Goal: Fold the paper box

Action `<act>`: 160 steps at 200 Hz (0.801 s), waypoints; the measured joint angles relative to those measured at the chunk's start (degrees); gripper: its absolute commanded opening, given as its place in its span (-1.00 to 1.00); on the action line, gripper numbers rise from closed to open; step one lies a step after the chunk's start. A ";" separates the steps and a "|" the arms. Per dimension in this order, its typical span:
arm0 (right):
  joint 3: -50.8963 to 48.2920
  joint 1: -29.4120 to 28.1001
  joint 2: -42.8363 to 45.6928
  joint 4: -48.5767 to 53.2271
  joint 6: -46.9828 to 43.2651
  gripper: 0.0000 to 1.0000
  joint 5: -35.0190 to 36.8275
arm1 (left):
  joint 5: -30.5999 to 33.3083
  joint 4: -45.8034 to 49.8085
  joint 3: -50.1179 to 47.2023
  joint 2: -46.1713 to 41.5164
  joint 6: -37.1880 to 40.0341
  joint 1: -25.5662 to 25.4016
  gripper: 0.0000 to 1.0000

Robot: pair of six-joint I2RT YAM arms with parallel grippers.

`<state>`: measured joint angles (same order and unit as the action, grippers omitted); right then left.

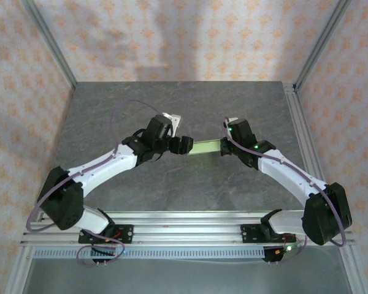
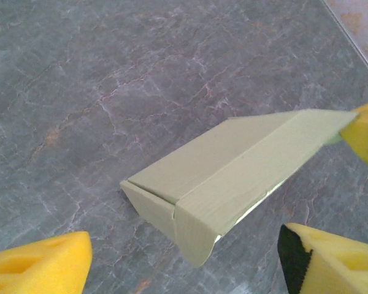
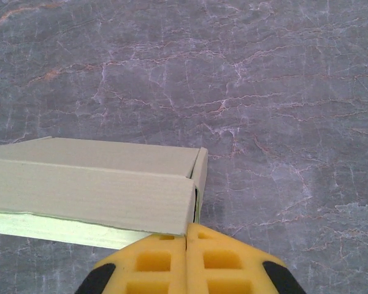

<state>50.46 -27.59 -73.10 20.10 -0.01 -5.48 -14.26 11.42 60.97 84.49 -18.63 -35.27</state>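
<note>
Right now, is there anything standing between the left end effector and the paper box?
Nothing visible does. The paper box lies directly ahead of the open left end effector, with no other object between them. The right end effector pinches the box's far end, clear of that path.

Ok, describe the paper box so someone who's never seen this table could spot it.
On the grey marbled table, look in the gap between the left gripper and the right gripper. The paper box sits there, a long, low, partly folded card shape. Its pale green stands out from black grippers and dark stone.
</note>
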 measured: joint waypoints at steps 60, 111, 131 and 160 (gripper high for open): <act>0.09 0.00 -0.98 -0.39 0.00 -0.94 0.52 | 1.46 3.19 7.89 4.31 -7.08 0.00 0.56; 5.73 0.00 -4.68 3.21 -0.02 -0.93 1.27 | 3.21 11.02 13.33 5.46 -4.31 0.04 0.54; 6.95 0.00 -6.10 3.91 -0.04 -0.93 1.29 | 4.52 15.39 16.17 6.64 -2.29 0.04 0.47; 8.22 0.00 -7.96 4.85 -0.07 -0.93 1.79 | 4.63 20.68 19.63 9.31 -1.75 0.04 0.31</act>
<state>58.67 -27.59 -81.06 24.95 -0.08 -3.68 -9.63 32.10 80.60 93.80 -20.38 -35.22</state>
